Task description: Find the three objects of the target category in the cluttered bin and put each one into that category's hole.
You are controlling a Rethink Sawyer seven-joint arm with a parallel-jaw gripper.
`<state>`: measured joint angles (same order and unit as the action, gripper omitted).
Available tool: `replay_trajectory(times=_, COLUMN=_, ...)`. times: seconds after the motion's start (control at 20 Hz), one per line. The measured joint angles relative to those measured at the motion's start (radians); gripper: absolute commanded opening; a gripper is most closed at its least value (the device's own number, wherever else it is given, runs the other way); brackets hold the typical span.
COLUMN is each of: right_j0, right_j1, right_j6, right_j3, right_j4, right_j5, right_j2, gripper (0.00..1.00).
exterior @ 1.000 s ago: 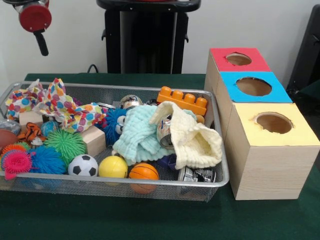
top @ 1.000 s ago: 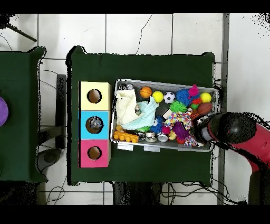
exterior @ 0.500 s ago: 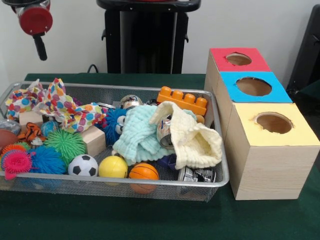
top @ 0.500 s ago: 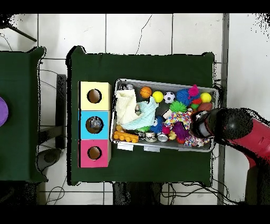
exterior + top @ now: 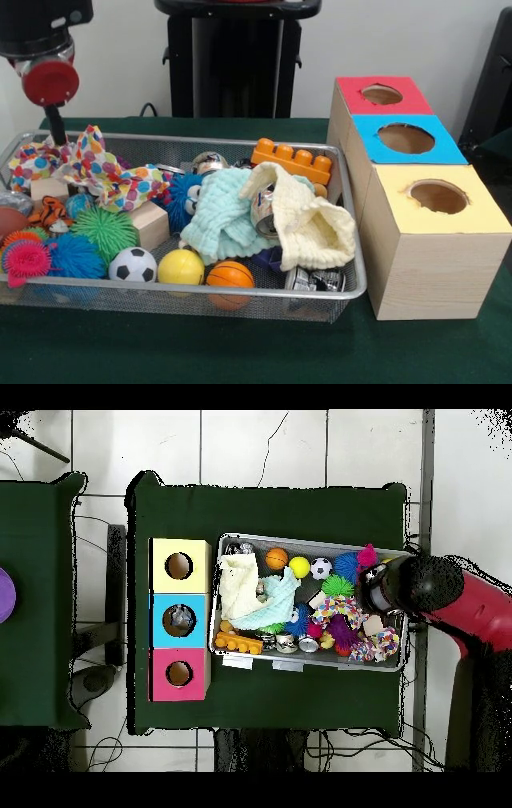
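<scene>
Silver wire mesh forms the bin (image 5: 352, 282), which sits on the green table (image 5: 240, 352) packed with balls, spiky toys, wooden blocks and cloths. Beside the bin's end stand three boxes, topped red (image 5: 382, 95), blue (image 5: 406, 138) and yellow (image 5: 438, 198), each with a round hole. The tool (image 5: 54, 124) hangs over the bin's opposite end, just above the polka-dot cloth (image 5: 100, 172); whether its fingers are apart or together cannot be told. No crushed clear bottle shows plainly: a shiny can (image 5: 264, 210) peeks from between the pale green cloth (image 5: 220, 216) and the cream cloth (image 5: 316, 228) near the bin's middle, and another (image 5: 314, 279) lies in its front corner. The search step seems to be in hand, with the bottles probably buried. The next move likely calls for lowering into the clutter and shifting cloth or toys aside to uncover one.
</scene>
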<state>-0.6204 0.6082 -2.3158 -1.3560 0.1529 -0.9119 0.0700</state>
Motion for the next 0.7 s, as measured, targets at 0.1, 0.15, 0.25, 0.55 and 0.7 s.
replay_trajectory(times=0.1, right_j0=0.002, right_j1=-0.035, right_j6=0.0, right_j3=0.033, right_j4=0.001, right_j5=0.0, right_j2=0.001, gripper=0.0)
replay_trajectory(times=0.15, right_j0=0.001, right_j1=-0.05, right_j6=0.0, right_j3=0.045, right_j4=0.001, right_j5=0.002, right_j2=0.0, gripper=0.0)
replay_trajectory(times=0.25, right_j0=0.001, right_j1=-0.073, right_j6=0.0, right_j3=0.062, right_j4=0.002, right_j5=0.006, right_j2=0.0, gripper=0.0)
replay_trajectory(times=0.55, right_j0=0.001, right_j1=-0.165, right_j6=0.0, right_j3=0.125, right_j4=0.005, right_j5=0.032, right_j2=0.001, gripper=0.0)
replay_trajectory(times=0.7, right_j0=0.001, right_j1=-0.196, right_j6=0.0, right_j3=0.146, right_j4=0.005, right_j5=0.041, right_j2=0.002, gripper=0.0)
